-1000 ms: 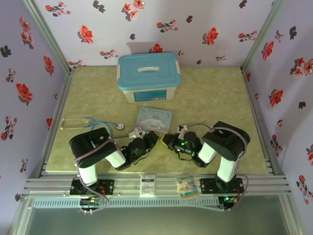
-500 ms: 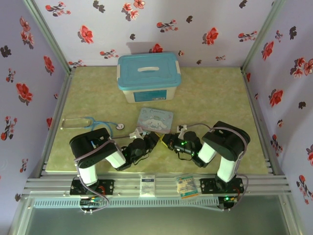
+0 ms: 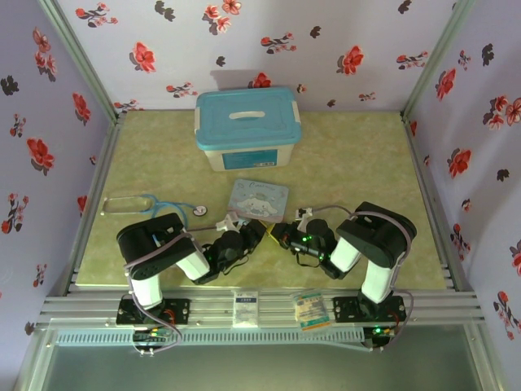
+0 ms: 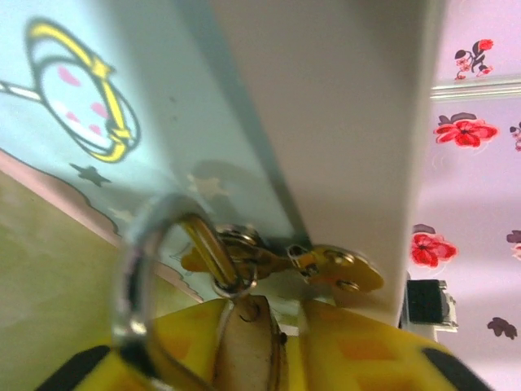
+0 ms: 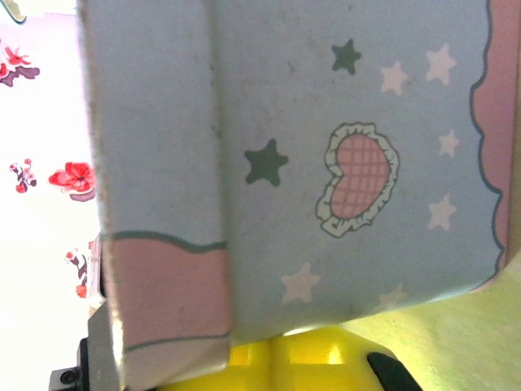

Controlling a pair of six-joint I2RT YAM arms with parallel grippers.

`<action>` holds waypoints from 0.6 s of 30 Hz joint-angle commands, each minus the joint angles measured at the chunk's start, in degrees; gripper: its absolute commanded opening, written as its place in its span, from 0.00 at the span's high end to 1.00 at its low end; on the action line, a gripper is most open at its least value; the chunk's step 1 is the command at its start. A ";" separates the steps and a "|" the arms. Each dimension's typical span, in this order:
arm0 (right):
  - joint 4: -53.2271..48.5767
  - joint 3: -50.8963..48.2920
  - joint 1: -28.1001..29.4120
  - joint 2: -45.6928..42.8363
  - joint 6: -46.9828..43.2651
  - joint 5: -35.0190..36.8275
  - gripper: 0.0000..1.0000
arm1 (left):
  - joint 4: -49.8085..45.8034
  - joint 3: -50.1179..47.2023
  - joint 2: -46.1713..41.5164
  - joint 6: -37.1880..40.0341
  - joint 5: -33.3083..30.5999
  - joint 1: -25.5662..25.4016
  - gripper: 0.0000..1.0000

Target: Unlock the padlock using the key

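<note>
At the tin (image 3: 258, 199), left gripper (image 3: 254, 230) facing right gripper (image 3: 279, 234).

I'm holding both arms folded low and inward, left gripper (image 3: 256, 230) and right gripper (image 3: 279, 235) facing each other closely, the right's jaws pressed together.

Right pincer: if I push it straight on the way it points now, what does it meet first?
The left gripper. The cartoon tin's blue starred face lies off to the side of the right pincer, and it looks very close, though the wrist view makes depth hard to judge.
</note>
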 commanded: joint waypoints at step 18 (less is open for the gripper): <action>0.76 -2.15 6.40 0.08 -0.85 6.41 0.98 | 4.67 -2.57 0.94 2.58 -6.99 -0.76 0.67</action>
